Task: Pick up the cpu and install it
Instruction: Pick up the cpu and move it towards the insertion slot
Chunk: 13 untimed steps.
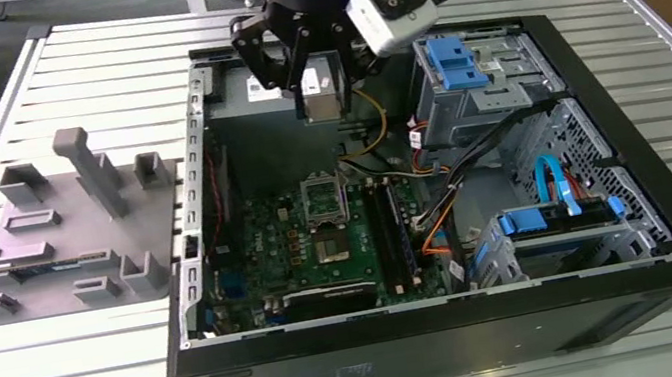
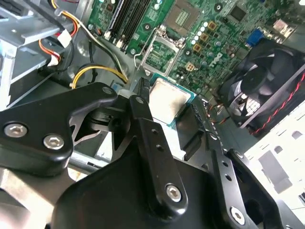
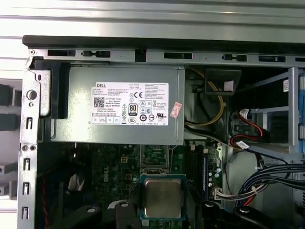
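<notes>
My gripper is shut on the cpu, a small square chip with a silvery top. It hangs over the open computer case, above the power supply end. In both wrist views the cpu sits with its top in view between the black fingers. Below it on the green motherboard lies the socket, with its silver metal frame folded open.
The grey labelled power supply stands just beyond the held chip. Blue drive bays, coloured cables and memory slots flank the socket. A black fan sits at the board's edge. A grey fixture tray lies outside the case.
</notes>
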### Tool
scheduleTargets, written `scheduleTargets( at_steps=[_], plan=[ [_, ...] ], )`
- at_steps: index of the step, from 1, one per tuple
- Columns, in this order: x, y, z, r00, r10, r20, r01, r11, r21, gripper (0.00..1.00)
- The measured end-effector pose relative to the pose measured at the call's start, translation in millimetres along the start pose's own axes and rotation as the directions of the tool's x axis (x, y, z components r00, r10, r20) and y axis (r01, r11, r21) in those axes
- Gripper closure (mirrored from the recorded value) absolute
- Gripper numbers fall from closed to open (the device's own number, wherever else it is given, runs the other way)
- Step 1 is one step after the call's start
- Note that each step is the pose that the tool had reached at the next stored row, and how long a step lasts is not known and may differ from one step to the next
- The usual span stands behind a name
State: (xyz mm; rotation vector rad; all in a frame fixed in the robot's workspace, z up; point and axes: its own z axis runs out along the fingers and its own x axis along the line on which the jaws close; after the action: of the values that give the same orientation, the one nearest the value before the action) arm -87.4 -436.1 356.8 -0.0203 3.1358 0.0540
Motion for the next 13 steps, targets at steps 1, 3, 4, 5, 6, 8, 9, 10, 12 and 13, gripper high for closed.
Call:
scheduleTargets(
  at_steps=[1, 3, 4, 5, 6, 8, 9, 10, 12, 13],
  plan=[
    [0.0, -1.4, 0.8, 1.0, 0.0, 0.0, 0.0, 1.0, 0.0, 0.53],
    [0.1, -4.3, 2.5, 1.0, 0.0, 0.0, 0.0, 1.0, 0.0, 0.53],
    [0.1, -5.6, 3.3, 1.0, 0.0, 0.0, 0.0, 1.0, 0.0, 0.53],
    [0.1, -6.4, 4.0, 1.0, 0.0, 0.0, 0.0, 1.0, -0.0001, 0.53],
    [0.1, -6.7, 4.4, 1.0, 0.0, 0.0001, 0.0, 1.0, -0.0003, 0.53],
    [0.1, -6.8, 4.4, 1.0, 0.0, 0.0, 0.0, 1.0, 0.0, 0.53],
    [0.1, -6.8, 4.3, 1.0, 0.0, -0.0001, 0.0, 1.0, 0.0001, 0.53],
    [0.1, -6.8, 4.3, 1.0, 0.0, -0.0001, 0.0, 1.0, 0.0001, 0.53],
    [0.1, -6.9, 4.4, 1.0, 0.0, -0.0001, 0.0, 1.0, 0.0001, 0.53],
    [0.1, -7.0, 5.1, 1.0, 0.0, 0.0001, 0.0, 1.0, -0.0002, 0.53]
  ],
)
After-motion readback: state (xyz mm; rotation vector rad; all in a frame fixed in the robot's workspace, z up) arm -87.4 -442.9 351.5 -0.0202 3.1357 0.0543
